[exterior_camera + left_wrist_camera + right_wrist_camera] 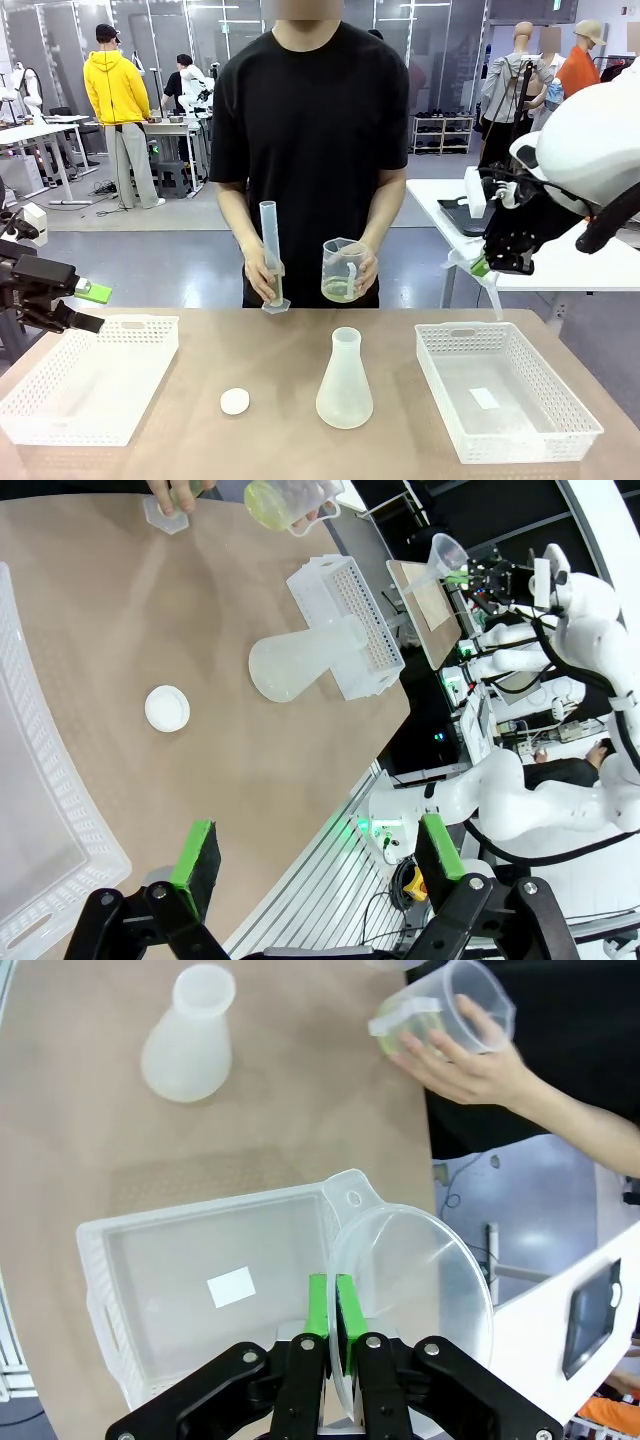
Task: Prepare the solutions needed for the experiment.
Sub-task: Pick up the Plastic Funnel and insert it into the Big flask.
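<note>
- Surface: tan table (280,345). Left basket (60,425) sits at 9 o'clock, right basket (560,435) at 3 o'clock; both are white.
- Frosted conical flask (344,385) stands upright at centre, with a white cap (234,401) apart at its 9 o'clock.
- Solution (337,292): pale yellow-green, low in a clear beaker (342,260) held by the person's hand (365,268) at the flask's 12 o'clock.
- The other hand (258,272) holds a tall cylinder (270,235); its contents are unclear, possibly liquid.
- Right gripper (332,1305): clamped on a clear funnel (410,1280) by its rim, raised at 2 o'clock.
- Left gripper (320,850): jaws wide, empty, at 9 o'clock.
- Room: grey floor (150,250), white benches (30,132), glazed partitions (60,40).
</note>
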{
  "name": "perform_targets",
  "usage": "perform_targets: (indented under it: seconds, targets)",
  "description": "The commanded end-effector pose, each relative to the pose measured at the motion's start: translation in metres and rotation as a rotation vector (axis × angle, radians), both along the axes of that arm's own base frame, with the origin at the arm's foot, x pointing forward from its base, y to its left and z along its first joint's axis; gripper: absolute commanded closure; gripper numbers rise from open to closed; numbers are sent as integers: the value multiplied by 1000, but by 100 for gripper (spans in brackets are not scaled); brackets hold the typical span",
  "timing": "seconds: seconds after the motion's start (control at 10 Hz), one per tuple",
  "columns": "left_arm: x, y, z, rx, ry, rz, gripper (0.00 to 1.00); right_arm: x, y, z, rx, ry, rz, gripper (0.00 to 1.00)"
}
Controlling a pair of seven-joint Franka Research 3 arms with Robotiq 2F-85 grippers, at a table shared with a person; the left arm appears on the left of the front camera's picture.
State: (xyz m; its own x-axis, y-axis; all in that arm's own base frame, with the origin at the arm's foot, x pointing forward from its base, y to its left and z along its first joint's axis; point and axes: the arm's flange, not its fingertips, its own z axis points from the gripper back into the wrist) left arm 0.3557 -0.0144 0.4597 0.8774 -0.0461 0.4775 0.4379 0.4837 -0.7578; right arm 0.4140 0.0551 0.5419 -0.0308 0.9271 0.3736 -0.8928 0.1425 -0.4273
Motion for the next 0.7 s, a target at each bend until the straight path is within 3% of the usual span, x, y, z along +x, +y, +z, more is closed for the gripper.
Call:
perform_targets:
  seconds: [0.0, 0.6]
  targets:
    - [3, -1, 0, -26, -22, -8, 0, -14, 1, 1, 50, -81, -43, 100]
    - [3, -1, 0, -26, -22, -8, 0, -12, -2, 11, 32, -66, -28, 100]
